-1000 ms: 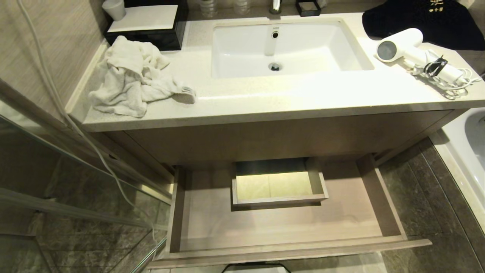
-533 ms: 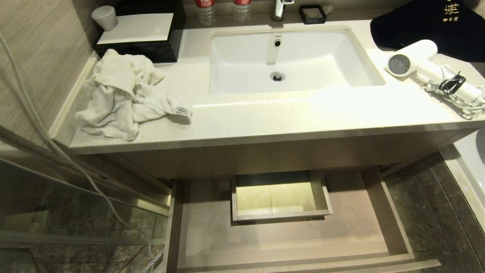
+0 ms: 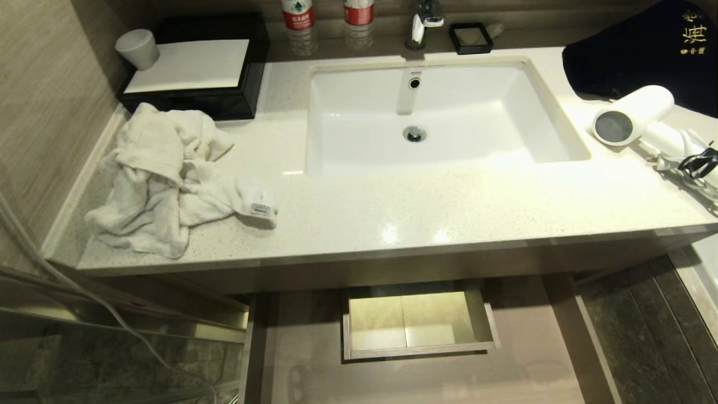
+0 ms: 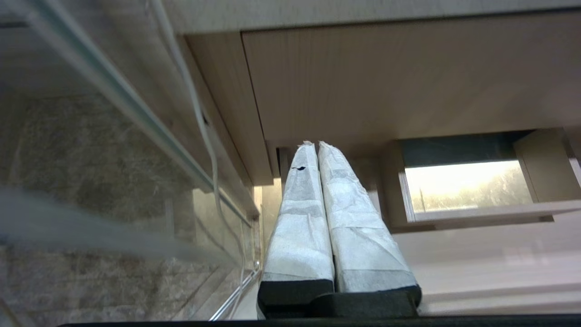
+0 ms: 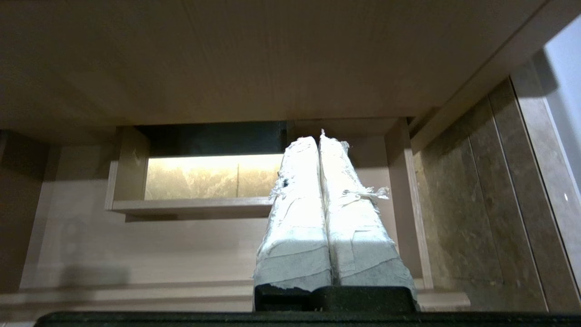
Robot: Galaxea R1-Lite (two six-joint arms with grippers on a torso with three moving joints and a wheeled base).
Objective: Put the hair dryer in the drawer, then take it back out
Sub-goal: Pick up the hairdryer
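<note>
Small white hair dryer with a grey round end [image 3: 634, 118] lies on its side on the pale speckled stone counter [image 3: 426, 207], at the far right, just right of the white rectangular sink [image 3: 443, 112]. Its slim handle and bundled white cord with black tie [image 3: 698, 163] run toward the right frame edge. Wide shallow light wood-grain drawer [image 3: 314, 359] stands pulled out below the counter; nothing lies in it.

Left gripper [image 4: 316, 144] and right gripper [image 5: 320, 137] both hang low in front of the open drawer, each with its white-wrapped fingers pressed together, holding nothing. Neither arm appears in the head view.

Step in hand, as judged: get to the dryer for the pick-up. The right arm looks the natural choice, given the dryer's side. Fingers must spread before approach. The barrel looks smooth and round, so a pinch across the handle near the barrel may hold better. The cord could trail and snag on the counter edge.

Hard to make out: the end of the handle and part of the cord are cut off at the right edge. The drawer front lies below the head view. The boxed rectangular cut-out [image 3: 418, 320] opens onto a lit surface below.
</note>
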